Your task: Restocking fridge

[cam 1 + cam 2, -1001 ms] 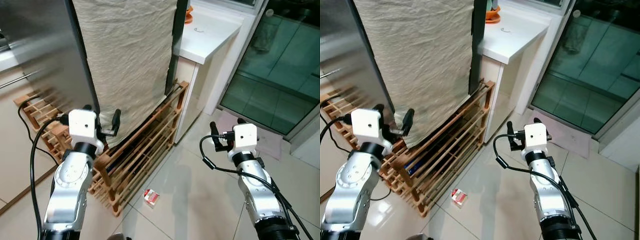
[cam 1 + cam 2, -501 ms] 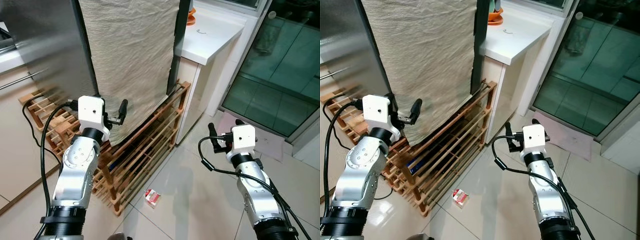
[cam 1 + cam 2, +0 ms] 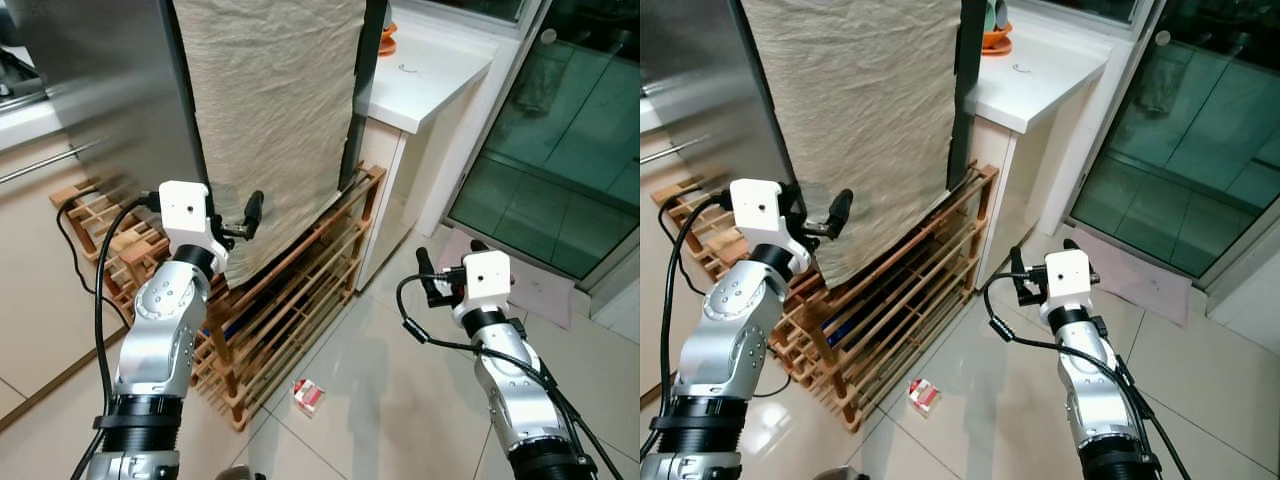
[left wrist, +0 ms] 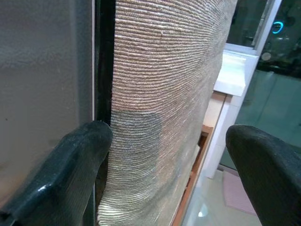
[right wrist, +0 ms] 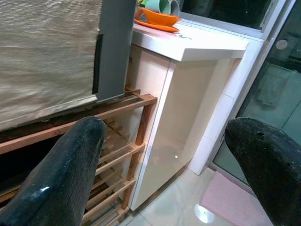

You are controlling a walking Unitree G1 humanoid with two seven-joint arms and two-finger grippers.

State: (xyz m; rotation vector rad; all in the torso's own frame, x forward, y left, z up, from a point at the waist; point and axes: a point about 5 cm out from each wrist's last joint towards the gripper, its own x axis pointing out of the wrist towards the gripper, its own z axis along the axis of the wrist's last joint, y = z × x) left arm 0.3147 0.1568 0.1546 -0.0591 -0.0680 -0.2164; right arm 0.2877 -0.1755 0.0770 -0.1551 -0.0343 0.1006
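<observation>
Nearest, at 6 o'clock on the pale floor tiles (image 3: 400, 400), a small red and white packet (image 3: 308, 396), lying loose just beside the foot of a wooden rack (image 3: 290, 290).

At 4 o'clock, the right gripper (image 3: 445, 268), raised over open floor on its silver arm, fingers spread wide, holding nothing. Seen along those fingers: the rack's end post and the side of a cream cabinet.

At 9 o'clock, the left gripper (image 3: 235, 222), lifted to about the height of the rack's top rail, fingers spread wide and empty. One fingertip (image 4: 87, 141) close to the dark seam at the fridge door's edge, the other out in front of the cloth; contact impossible to tell.

Behind it, from 10 to 12 o'clock, the fridge (image 3: 100, 90): a tall brushed-steel body, door shut, a beige ribbed cloth (image 3: 275, 100) hanging down its front and over the rack's top.

Farther, at 1 o'clock, a white bench (image 3: 425, 75) with an orange bowl (image 3: 997, 42) at its far edge. At 2 o'clock, dark glass doors (image 3: 550, 150) with a pink mat (image 3: 540, 285) at their foot.

Probable step: reaching to open the fridge, with no stock in either gripper. Next move likely calls for getting the left fingers onto the door edge behind the cloth, then pulling outward without snagging the fabric.
</observation>
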